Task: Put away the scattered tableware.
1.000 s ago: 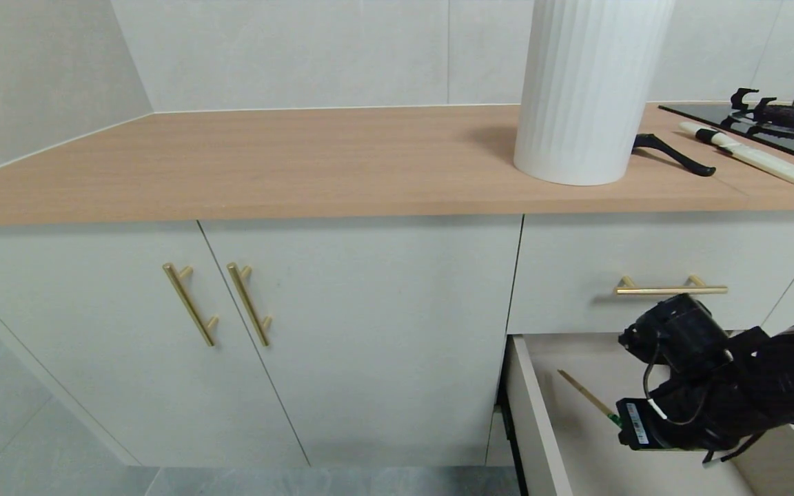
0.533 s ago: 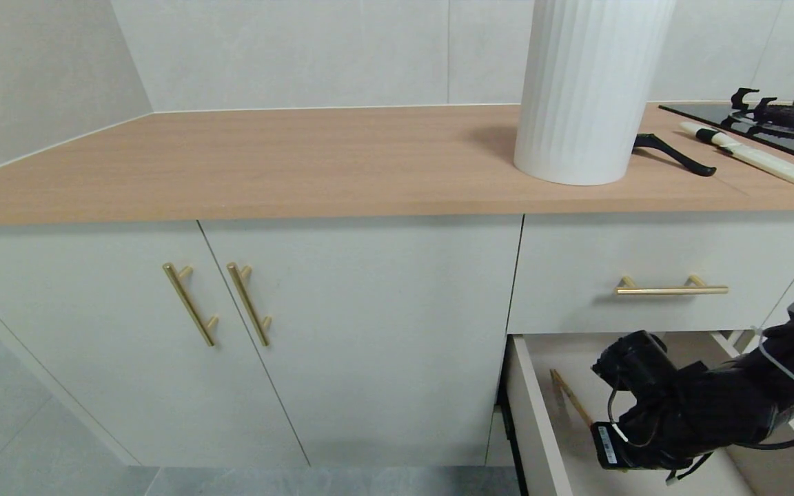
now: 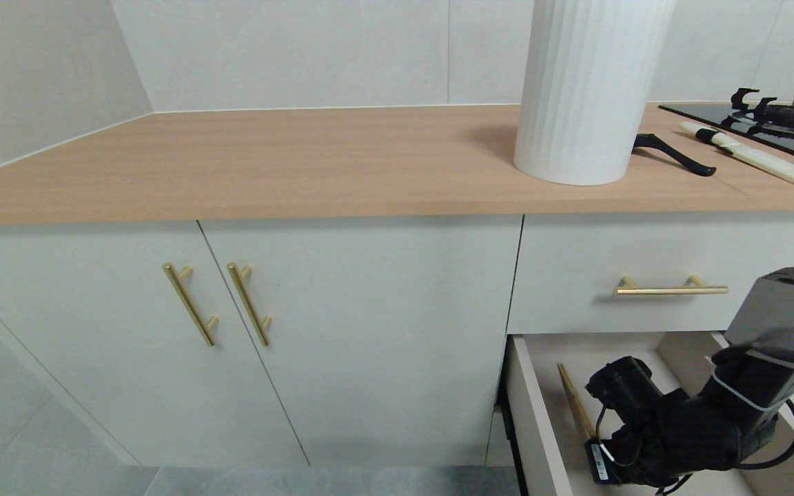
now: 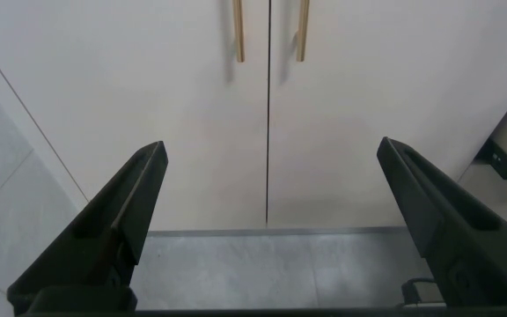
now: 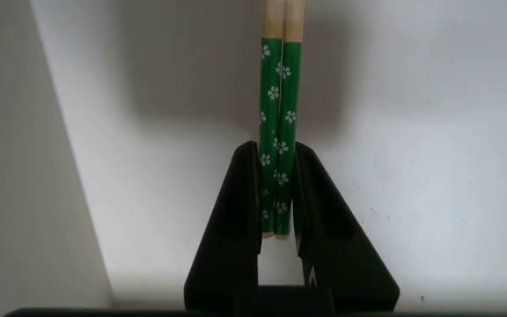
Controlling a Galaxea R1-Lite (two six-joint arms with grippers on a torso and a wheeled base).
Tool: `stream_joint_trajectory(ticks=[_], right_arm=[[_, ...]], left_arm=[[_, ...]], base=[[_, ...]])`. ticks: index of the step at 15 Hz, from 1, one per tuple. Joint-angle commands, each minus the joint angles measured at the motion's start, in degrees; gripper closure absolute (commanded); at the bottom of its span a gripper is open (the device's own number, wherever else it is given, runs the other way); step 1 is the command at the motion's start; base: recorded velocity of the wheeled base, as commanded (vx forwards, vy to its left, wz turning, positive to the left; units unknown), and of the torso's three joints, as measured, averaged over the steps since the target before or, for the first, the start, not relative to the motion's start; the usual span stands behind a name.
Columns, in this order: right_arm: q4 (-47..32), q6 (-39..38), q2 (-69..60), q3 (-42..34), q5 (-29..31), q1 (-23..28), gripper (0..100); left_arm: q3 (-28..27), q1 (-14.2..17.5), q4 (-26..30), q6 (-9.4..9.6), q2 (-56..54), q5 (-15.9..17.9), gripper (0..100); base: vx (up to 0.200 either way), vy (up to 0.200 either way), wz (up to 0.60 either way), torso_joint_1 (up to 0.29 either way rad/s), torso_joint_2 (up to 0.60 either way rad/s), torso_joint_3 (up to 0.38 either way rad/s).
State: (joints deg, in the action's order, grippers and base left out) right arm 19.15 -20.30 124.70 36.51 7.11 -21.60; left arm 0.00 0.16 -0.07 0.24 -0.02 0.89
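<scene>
Currently: right gripper (image 5: 277, 163) clenched on chopsticks (image 5: 276, 97), green flowered ends between fingers, bare wooden tips pointing away. Pair held low inside open drawer (image 3: 533, 413), near its left wall; contact with drawer floor cannot be told. Left gripper (image 4: 271, 154) released, fingers wide apart, facing cabinet doors (image 4: 341, 132). On countertop (image 3: 266, 162): white ribbed vase (image 3: 586, 89), black-handled utensil (image 3: 676, 155), white knife (image 3: 755, 157), hob (image 3: 783, 124).

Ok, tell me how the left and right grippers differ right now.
The left gripper is open and empty; the right gripper is shut on the chopsticks. The left gripper faces the cabinet doors; the right gripper is down in the open drawer. Both are black.
</scene>
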Motion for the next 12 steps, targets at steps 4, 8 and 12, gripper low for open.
stream_joint_trajectory(ticks=[4,8,12], right_arm=[[0.1,0.0,0.2,-0.2,0.0,0.0,0],[-0.2,-0.1,-1.6,-0.3,0.1,0.0,0],[-7.0,0.3,-15.5,-1.2,-0.9,0.5,0]], left_arm=[[0.0,0.0,0.0,0.02,0.0,0.0,0],[0.0,0.0,0.0,0.02,0.0,0.0,0],[0.0,0.0,0.0,0.02,0.0,0.0,0]], base=[[0.0,0.0,0.0,0.0,0.0,0.0],[0.0,0.0,0.0,0.0,0.0,0.0],[0.0,0.0,0.0,0.0,0.0,0.0]])
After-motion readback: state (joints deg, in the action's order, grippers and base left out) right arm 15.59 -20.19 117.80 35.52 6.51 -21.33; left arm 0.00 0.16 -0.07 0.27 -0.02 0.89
